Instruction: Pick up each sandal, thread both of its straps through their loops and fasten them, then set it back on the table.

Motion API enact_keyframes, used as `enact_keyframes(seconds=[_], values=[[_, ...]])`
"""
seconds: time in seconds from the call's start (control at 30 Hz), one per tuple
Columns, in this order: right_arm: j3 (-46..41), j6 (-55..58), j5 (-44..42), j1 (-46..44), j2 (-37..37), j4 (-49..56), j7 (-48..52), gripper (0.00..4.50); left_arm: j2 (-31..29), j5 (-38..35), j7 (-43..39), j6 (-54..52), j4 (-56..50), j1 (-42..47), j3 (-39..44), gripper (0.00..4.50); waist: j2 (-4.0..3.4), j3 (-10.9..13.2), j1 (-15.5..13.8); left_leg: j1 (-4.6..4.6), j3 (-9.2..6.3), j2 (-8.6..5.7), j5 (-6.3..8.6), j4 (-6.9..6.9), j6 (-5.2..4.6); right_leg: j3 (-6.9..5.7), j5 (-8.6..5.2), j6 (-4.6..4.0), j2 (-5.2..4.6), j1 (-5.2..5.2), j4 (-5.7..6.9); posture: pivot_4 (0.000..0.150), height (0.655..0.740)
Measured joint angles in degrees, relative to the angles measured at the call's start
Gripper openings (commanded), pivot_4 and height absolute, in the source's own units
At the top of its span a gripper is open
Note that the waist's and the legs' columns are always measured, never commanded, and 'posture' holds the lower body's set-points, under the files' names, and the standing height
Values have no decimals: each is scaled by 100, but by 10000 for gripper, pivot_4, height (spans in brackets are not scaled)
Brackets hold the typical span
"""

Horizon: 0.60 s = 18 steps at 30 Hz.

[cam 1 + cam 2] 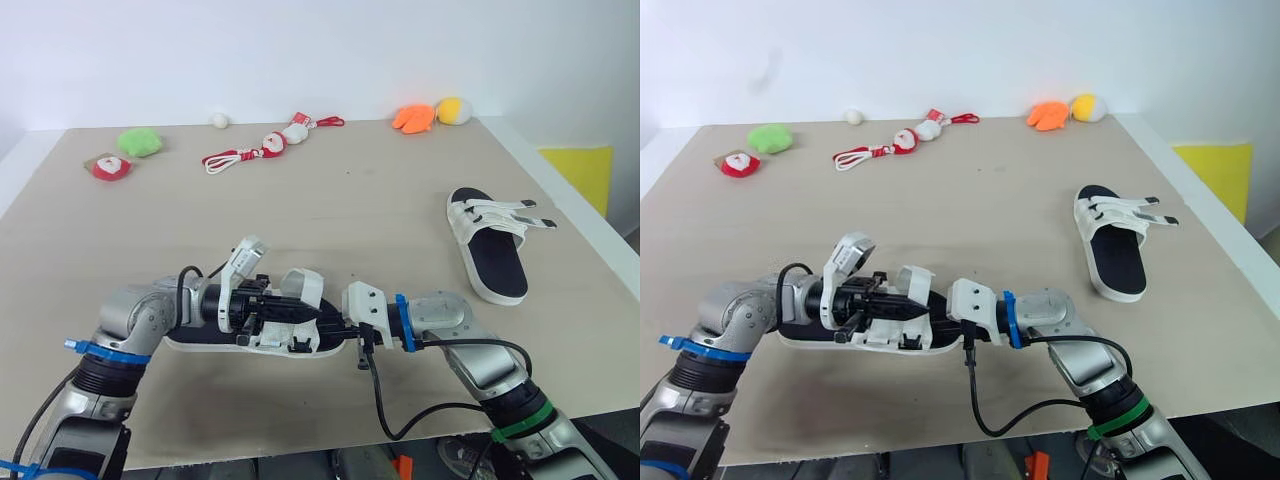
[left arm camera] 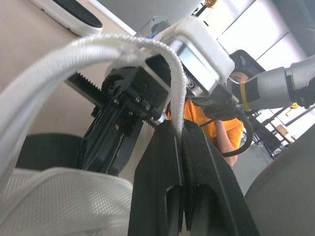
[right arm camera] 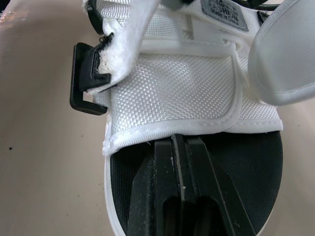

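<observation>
The near sandal, black footbed with white mesh straps, lies at the table's front between my two arms. My left gripper is shut on a white strap that arches up over the sandal. From the other side my right gripper is shut at the edge of the white mesh upper, beside a black buckle loop. The two grippers nearly meet over the sandal's right end. The second sandal lies at the right, its strap ends sticking out sideways.
Small plush toys line the far edge: green, red and white, corded ones, orange, yellow. A yellow object stands beyond the right edge. A person in an orange shirt is behind.
</observation>
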<state>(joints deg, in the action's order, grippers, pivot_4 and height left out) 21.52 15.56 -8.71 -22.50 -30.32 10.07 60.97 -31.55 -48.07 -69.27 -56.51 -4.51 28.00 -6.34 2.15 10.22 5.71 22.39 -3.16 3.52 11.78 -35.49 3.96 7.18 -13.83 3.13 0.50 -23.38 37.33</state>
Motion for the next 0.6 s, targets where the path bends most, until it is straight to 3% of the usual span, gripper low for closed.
enact_keyframes(seconds=[0.6], values=[[0, 1, 0, -3, 4, -7, -1, 0, 121, -108, 99, -146, -51, 27, 75, 304, 0, 0, 1, 0, -1, 0, 0, 0, 0, 0, 0, 1, 1, 0, 0, 1500, 7400]])
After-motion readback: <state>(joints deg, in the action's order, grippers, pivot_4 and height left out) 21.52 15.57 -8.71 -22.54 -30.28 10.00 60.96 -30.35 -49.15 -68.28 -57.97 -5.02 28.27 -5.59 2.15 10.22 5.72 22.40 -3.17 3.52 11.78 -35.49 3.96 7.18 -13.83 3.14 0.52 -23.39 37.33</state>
